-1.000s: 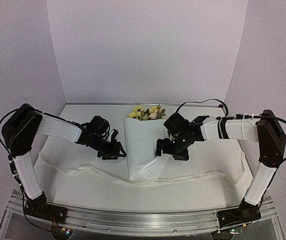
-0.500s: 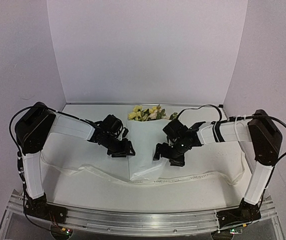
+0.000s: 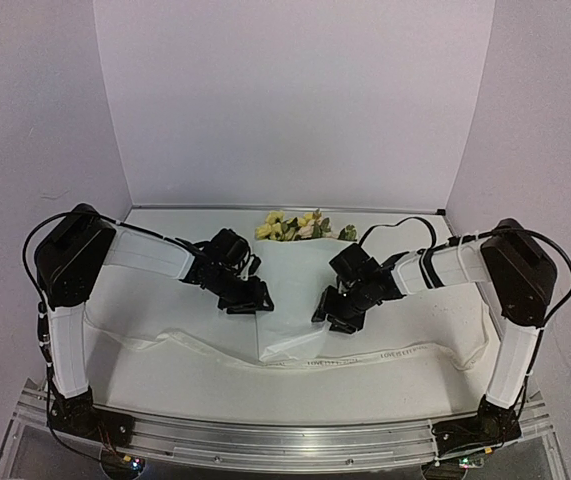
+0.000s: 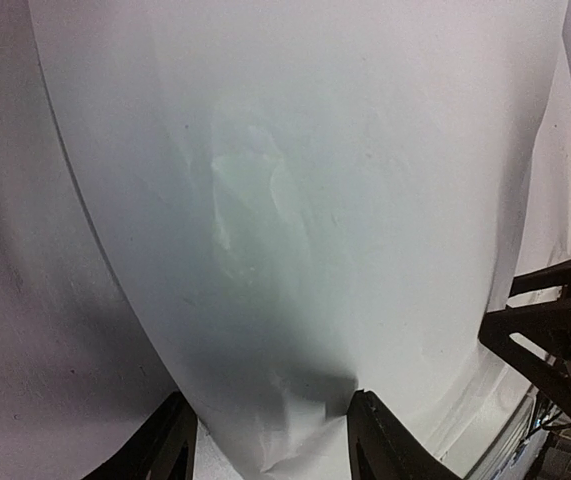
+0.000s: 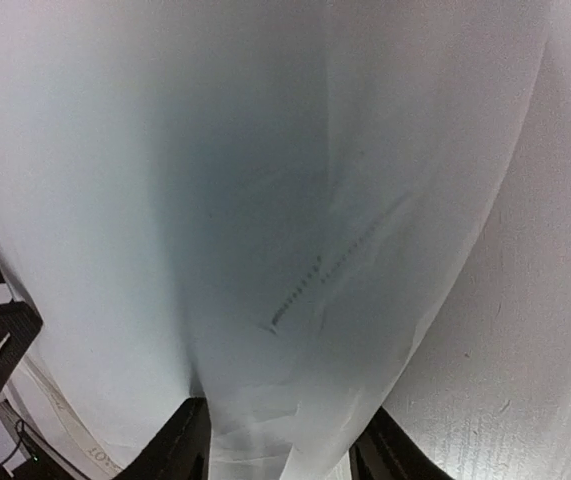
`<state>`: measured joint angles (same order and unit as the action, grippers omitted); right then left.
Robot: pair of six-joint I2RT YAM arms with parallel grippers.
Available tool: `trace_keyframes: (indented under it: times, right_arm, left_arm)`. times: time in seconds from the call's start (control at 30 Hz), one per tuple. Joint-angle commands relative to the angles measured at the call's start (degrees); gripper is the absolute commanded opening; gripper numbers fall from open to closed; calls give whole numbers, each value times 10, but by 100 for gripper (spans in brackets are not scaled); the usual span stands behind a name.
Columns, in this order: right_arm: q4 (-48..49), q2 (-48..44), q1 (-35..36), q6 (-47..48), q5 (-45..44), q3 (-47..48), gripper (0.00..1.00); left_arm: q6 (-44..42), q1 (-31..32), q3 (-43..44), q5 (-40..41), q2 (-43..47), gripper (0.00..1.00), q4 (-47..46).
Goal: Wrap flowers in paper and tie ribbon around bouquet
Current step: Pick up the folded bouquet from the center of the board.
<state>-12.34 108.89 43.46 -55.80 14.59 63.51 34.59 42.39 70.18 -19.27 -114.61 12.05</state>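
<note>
Nearest the arms, the ribbon [image 3: 395,354], a sheer narrow strip with tiny dark lettering, trails across the white table [image 3: 165,385]. Just beyond it, the thin, smooth paper [image 3: 290,285] lies in a broad tapering fold with its narrow end over the ribbon. The left gripper [image 3: 255,302] has its black fingers apart over the creased left side of the sheet. The right gripper [image 3: 325,312] brackets the opposite side, though whether it grips cannot be told. Farthest back, the flowers [image 3: 293,227], pale yellow among green leaves, peek from the wide end.
</note>
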Motion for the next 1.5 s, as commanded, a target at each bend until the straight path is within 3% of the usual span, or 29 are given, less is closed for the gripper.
trace_keyframes:
  times: [0.0, 0.17, 0.37, 0.67, 1.07, 1.47]
  right_arm:
    - [21, 20, -1, -19, 7, 1, 38]
    - [18, 21, -7, -55, 23, 23, 16]
    - [-37, 12, -12, -97, 37, 61, 0]
    - [-107, 18, -18, -161, 74, 123, 0]
    - [-153, 41, -24, -164, 77, 168, 0]
    - [-154, -2, -19, -224, 105, 111, 0]
  left_arm:
    - [7, 2, 15, 7, -15, 54, 17]
    - [5, 2, 16, 5, -9, 54, 20]
    - [-3, 2, 20, 8, 8, 55, 41]
    - [-11, 1, 6, 6, 54, 58, 67]
    - [-8, 1, -35, 4, 121, 70, 61]
    - [21, -5, -120, 19, 197, 69, 57]
